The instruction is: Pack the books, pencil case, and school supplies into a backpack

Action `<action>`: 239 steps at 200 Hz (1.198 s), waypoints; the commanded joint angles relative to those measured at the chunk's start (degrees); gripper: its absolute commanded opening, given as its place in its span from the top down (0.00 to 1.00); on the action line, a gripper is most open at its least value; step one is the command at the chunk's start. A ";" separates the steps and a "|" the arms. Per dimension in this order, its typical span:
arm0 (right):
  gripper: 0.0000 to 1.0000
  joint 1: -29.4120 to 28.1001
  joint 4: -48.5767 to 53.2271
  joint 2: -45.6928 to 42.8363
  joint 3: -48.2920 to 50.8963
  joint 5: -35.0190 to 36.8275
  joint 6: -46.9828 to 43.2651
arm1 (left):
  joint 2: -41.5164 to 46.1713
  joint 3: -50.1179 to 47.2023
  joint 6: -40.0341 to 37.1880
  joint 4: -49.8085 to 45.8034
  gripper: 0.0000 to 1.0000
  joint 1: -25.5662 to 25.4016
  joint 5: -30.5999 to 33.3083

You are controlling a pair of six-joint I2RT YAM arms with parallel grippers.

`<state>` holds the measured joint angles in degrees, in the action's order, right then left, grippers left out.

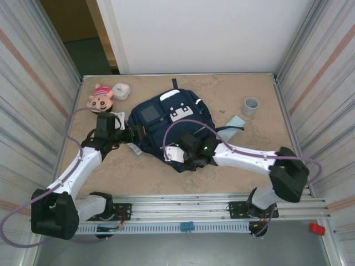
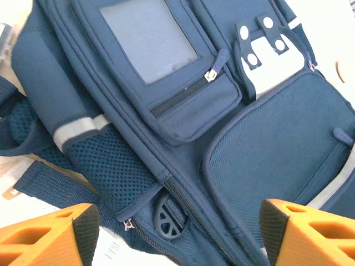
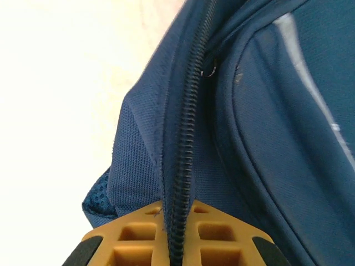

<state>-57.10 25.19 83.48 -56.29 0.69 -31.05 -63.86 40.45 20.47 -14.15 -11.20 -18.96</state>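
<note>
From above, the navy fabric backpack (image 1: pixel 166 116) lies flat on the mottled tan table (image 1: pixel 238 160), between the two grippers. The left gripper (image 1: pixel 132 136) is at its side and the right gripper (image 1: pixel 178 156) at its near edge. Well beyond the right fingers lie a pale blue pad (image 1: pixel 236 121) and a round grey cup (image 1: pixel 250 105). A pink doll head (image 1: pixel 101 97) lies past the left ones.

At the left wrist, the honeycombed orange fingers (image 2: pixel 52 238) stand wide apart with nothing between them. Ahead of them are a mesh pocket (image 2: pixel 108 163) and a grey square patch (image 2: pixel 147 39).

At the right wrist, the orange fingers (image 3: pixel 133 238) are pressed together on the backpack's coiled black zipper (image 3: pixel 188 133), with woven cloth on either side.
</note>
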 commanded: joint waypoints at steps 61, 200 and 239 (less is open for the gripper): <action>1.00 14.44 5.48 -9.49 -12.33 -8.63 -8.07 | 5.00 -7.03 0.20 13.10 0.32 0.15 -4.69; 1.00 17.75 4.17 -8.57 -16.04 -13.60 -7.58 | -14.55 -11.99 -8.58 42.91 0.62 -3.88 -9.86; 1.00 17.77 3.38 -8.31 -15.25 -13.17 -6.58 | -13.67 -12.38 -9.74 43.22 0.68 -3.88 -10.57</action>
<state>-39.72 33.50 75.83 -68.53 -10.61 -38.63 -78.48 27.14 13.06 25.96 -14.76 -27.51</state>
